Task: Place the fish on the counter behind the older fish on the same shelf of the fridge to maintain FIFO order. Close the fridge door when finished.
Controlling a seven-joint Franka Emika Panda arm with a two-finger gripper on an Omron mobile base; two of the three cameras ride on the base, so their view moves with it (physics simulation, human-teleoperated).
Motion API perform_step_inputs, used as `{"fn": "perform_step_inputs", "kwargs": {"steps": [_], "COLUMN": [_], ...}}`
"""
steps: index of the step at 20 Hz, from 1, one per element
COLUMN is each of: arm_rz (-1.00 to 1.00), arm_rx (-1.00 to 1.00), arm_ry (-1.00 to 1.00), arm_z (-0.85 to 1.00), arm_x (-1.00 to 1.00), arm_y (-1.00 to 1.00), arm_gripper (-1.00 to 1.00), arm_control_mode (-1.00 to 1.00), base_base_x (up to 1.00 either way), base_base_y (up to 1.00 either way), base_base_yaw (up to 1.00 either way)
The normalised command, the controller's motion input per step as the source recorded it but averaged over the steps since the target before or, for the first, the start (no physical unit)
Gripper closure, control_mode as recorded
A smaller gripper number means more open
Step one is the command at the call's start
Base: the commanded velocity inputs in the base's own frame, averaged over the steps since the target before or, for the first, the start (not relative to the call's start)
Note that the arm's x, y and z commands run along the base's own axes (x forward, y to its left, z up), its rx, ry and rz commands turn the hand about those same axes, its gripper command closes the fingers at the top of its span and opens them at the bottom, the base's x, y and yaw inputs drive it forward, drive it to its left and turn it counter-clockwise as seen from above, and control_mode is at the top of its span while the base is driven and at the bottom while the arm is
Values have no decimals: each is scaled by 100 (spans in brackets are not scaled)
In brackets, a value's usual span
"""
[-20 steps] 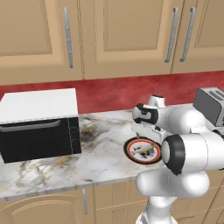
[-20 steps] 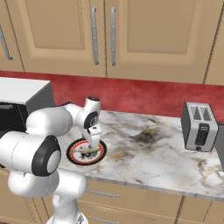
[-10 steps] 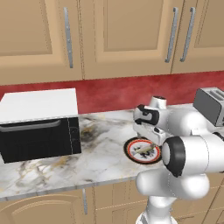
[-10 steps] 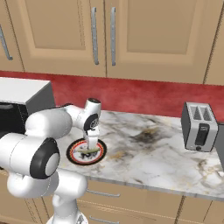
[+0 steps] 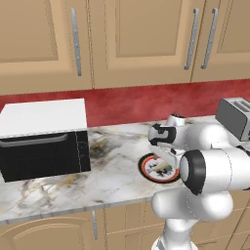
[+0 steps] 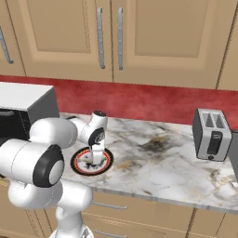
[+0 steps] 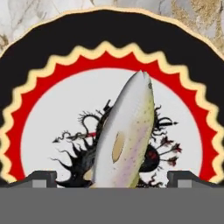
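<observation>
Claw [image 7: 112,180] spread wide, tips flanking the fish [image 7: 124,135] at 6 o'clock, poised for a straddling pinch. Fish lying mid-plate [image 7: 39,74], nose toward 12, not yet gripped. Plate resting on the marble table [image 6: 158,158], microwave [image 5: 44,141] off at 9, toaster [image 6: 211,135] at 3.

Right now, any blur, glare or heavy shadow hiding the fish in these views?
Hand view: the fish is sharp and evenly lit on the plate, no glare; its tail end is cut off at the bottom, between the open claw tips. Left base view: soft, flat render light, and the arm hides only the upper-right part of the plate. Right base view: the claw over the plate blocks the fish.
</observation>
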Motion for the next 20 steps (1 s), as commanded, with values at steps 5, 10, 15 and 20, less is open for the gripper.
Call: {"fn": "perform_step_inputs", "kwargs": {"steps": [5, 10, 15, 20], "arm_rz": [-1, 0, 0, -2], "arm_rx": [0, 0, -1, 0], "arm_ry": [5, 6, 5, -9], "arm_z": [-32, -35, -17, 14], "arm_x": [7, 9, 0, -7], "arm_y": [0, 2, 6, 6], "arm_gripper": [-100, 100, 100, 100], "arm_control_mode": [-100, -100, -100, -100], "base_base_x": [0, 0, 0, 0], "base_base_y": [0, 0, 0, 0], "base_base_yaw": [0, 0, 0, 0]}}
